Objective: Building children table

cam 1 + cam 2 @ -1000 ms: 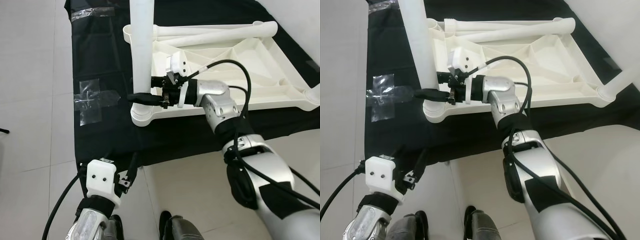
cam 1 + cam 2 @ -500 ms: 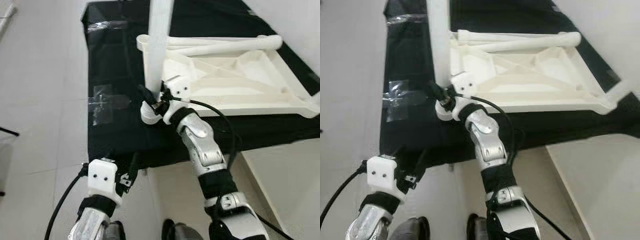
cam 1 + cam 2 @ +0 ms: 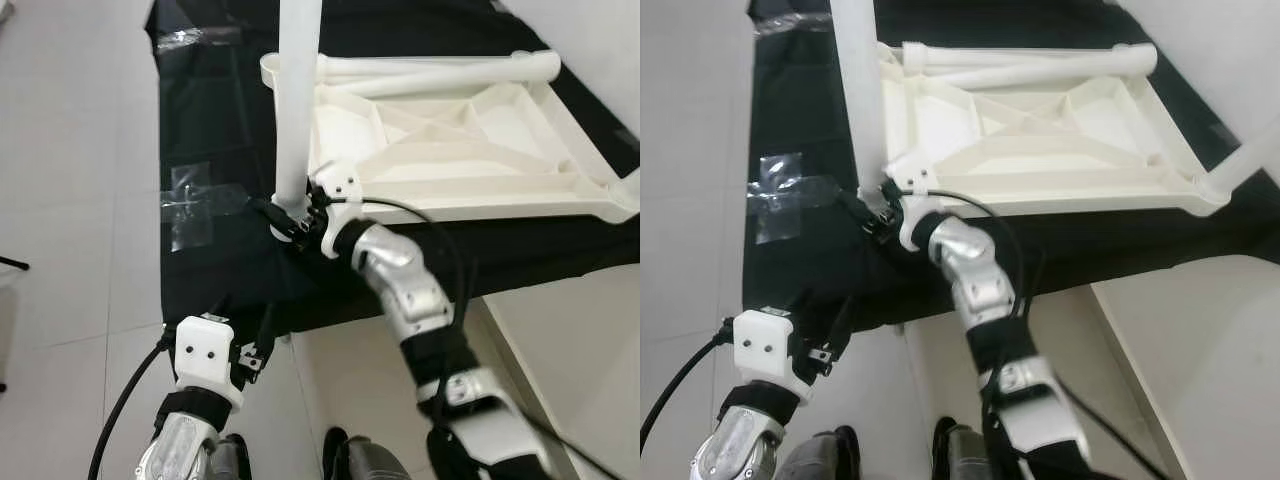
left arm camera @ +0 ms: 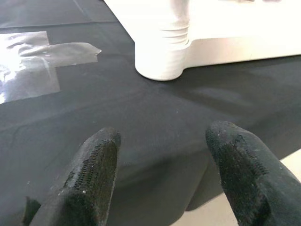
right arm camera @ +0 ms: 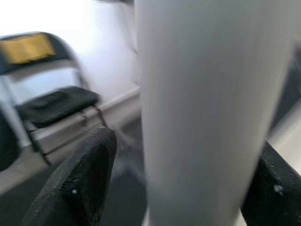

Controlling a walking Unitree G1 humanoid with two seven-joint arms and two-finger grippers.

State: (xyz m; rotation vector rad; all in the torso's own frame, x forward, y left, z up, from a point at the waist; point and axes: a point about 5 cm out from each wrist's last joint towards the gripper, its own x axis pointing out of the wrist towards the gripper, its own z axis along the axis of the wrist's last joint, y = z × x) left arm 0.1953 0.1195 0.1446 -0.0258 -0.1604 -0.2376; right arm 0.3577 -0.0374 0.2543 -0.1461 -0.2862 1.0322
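Note:
The white plastic table (image 3: 480, 150) lies upside down on a black cloth (image 3: 210, 120). One white leg (image 3: 297, 100) stands upright in the near left corner socket (image 4: 162, 61). My right gripper (image 3: 285, 215) is at the foot of this leg, with a black finger (image 5: 80, 179) on each side of the leg (image 5: 197, 117), open around it. A second leg (image 3: 440, 72) lies across the table's far edge. Another leg (image 3: 1250, 160) stands at the right corner. My left gripper (image 4: 162, 155) hangs open over the cloth's near edge, short of the socket.
Clear tape (image 3: 195, 200) is stuck on the cloth left of the socket. Pale tiled floor (image 3: 70, 200) surrounds the cloth. A dark folding chair (image 5: 51, 103) stands by a wall in the right wrist view.
The head camera has shifted. My right forearm has swung from the right side to the near side of the leg, with the gripper staying at the leg's foot. The left arm has not moved.

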